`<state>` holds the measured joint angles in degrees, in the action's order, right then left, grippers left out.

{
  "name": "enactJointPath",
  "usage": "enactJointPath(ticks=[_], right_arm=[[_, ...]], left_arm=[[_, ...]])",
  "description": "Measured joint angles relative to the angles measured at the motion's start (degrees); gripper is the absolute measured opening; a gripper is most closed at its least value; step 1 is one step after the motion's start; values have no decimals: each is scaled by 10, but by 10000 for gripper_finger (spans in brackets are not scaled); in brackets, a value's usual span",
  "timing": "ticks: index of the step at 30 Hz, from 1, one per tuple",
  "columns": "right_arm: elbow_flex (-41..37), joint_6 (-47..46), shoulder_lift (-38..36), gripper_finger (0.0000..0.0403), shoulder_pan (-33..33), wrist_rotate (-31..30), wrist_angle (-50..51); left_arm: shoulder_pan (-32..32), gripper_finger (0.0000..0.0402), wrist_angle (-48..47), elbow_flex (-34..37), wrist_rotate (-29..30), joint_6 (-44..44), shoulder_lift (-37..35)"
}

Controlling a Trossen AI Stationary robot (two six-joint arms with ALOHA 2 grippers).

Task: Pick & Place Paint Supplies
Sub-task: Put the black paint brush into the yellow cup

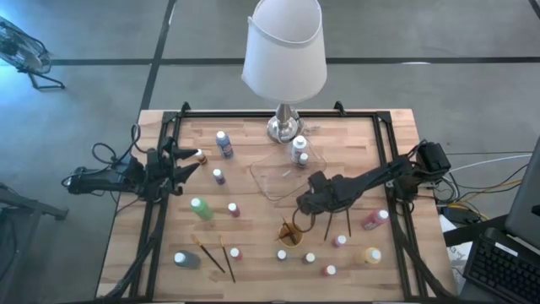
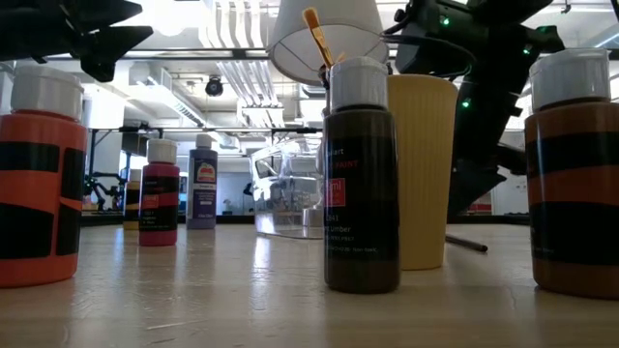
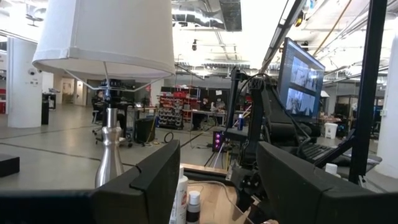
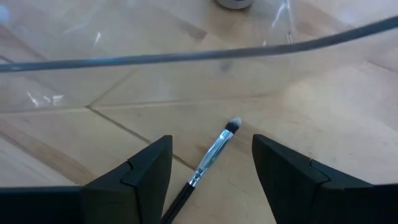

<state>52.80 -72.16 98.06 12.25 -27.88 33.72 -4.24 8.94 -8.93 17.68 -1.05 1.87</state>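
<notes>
A thin brush [image 4: 211, 155] with a silver ferrule and dark handle lies flat on the wood just outside the clear tray's rim [image 4: 186, 56]. My right gripper [image 4: 211, 180] [image 1: 302, 203] slants down over it, open, one finger on each side and not touching it. In the high view the gripper hides only the tip end of this brush. Small white-capped paint bottles stand around the table, among them a green one [image 1: 202, 208], a purple one [image 1: 224, 143] and a yellow one [image 1: 372, 255]. Two more brushes [image 1: 218, 256] lie near the front. My left gripper [image 1: 187, 165] waits open at the left edge.
The clear tray [image 1: 261, 181] sits mid-table in front of a lamp [image 1: 285, 127]. An orange cup [image 1: 291, 233] holding brushes stands just on the near side of my right gripper. Two dark brushes [image 1: 348, 221] lie to its right. A brown bottle [image 2: 361, 174] stands close to the low camera.
</notes>
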Motion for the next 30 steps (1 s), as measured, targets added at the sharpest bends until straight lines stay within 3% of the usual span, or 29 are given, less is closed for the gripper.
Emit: enactJointPath(ticks=[16,30], right_arm=[[-9,15,3,240,-10,0,-35],[-65,3,3,196,-10,-3,-109]], left_arm=[[0,218,0,0,0,0,0],[0,218,0,0,0,0,0]])
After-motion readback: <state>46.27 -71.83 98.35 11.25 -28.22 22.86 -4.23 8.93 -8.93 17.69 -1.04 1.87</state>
